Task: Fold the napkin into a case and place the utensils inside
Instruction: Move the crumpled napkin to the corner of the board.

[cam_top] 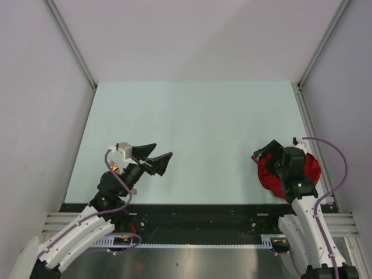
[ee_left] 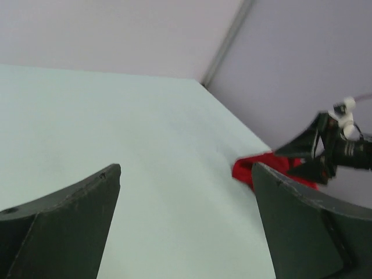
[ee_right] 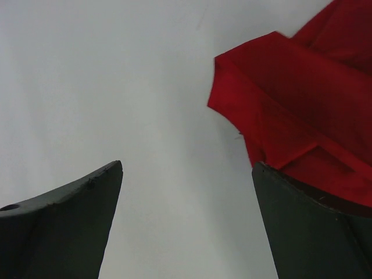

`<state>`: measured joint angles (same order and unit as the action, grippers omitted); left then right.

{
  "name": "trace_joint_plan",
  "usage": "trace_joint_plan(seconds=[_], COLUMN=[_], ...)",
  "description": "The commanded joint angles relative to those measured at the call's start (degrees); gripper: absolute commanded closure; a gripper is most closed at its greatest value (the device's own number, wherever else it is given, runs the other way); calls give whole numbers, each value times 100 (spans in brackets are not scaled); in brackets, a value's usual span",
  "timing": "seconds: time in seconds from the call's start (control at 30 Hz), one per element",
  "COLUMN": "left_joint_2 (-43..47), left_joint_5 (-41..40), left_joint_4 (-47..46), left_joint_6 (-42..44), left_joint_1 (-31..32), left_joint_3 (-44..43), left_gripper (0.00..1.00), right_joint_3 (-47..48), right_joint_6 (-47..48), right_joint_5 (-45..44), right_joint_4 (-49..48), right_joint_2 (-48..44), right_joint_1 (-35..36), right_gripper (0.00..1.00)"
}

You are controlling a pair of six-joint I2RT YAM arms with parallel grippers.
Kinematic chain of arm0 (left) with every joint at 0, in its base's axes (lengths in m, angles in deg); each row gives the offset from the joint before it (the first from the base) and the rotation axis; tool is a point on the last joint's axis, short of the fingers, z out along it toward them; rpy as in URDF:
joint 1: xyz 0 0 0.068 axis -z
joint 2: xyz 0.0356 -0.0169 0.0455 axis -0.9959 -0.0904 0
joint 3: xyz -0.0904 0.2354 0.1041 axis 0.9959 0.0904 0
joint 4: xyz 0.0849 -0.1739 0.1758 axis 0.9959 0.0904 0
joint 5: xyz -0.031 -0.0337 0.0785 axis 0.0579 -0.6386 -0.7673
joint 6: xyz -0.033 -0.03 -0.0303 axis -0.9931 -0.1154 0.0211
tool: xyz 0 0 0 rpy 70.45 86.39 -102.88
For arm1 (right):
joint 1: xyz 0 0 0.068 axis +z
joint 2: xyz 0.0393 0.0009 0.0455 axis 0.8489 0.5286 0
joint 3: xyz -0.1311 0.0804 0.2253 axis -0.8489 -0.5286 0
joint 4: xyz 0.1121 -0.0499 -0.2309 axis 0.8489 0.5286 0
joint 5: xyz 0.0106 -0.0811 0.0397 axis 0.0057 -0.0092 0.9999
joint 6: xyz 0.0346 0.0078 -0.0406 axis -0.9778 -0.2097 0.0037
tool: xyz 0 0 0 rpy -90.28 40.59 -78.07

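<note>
- Left gripper [cam_top: 164, 149] — near-left of table [cam_top: 197, 116], forearm angled toward the far right, fingers spread wide, nothing held.
- Right gripper [ee_right: 187, 164] — arm bent down over the napkin [cam_top: 312, 168], bunched at table's near-right edge; fingers parted, empty.
- Right wrist view alone: napkin's folded corner runs beside one finger; contact unclear.

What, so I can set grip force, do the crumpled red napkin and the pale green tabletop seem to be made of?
The crumpled red napkin: thin cloth, probably woven, with a slight sheen; it lies in soft folds with layered edges. The pale green tabletop: smooth matte sheet, perhaps laminate or plastic; flat, even colour, no grain. The exact material is open.
</note>
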<state>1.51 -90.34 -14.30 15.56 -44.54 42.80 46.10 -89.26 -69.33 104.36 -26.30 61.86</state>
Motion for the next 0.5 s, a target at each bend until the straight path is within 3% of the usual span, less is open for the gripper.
trace_joint_plan(seconds=[0.0, 0.1, 0.27, 0.47], left_joint_2=[-52, -43, -394, -1079], left_joint_5=[-1683, -1703, -1519, -1308], left_joint_4=[2237, 2596, 2877, 3510], left_joint_6=[-1362, -1389, -1232, -863], left_joint_1=[-19, -19, -28, -28], left_joint_3=[-1128, -1296, -1647, -2280], left_gripper=[0, 0, 0, 0], right_joint_3=[1273, 1931, 2646, 2339], right_joint_6=[-265, -214, -380, -310], right_joint_5=[-2074, -2870, -3372, -3312], right_joint_4=[1052, 1282, 1853, 1494], right_joint_2=[961, 1918, 3596, 4153], right_joint_1=[44, -77, -333, -105], right_gripper=[0, 0, 0, 5])
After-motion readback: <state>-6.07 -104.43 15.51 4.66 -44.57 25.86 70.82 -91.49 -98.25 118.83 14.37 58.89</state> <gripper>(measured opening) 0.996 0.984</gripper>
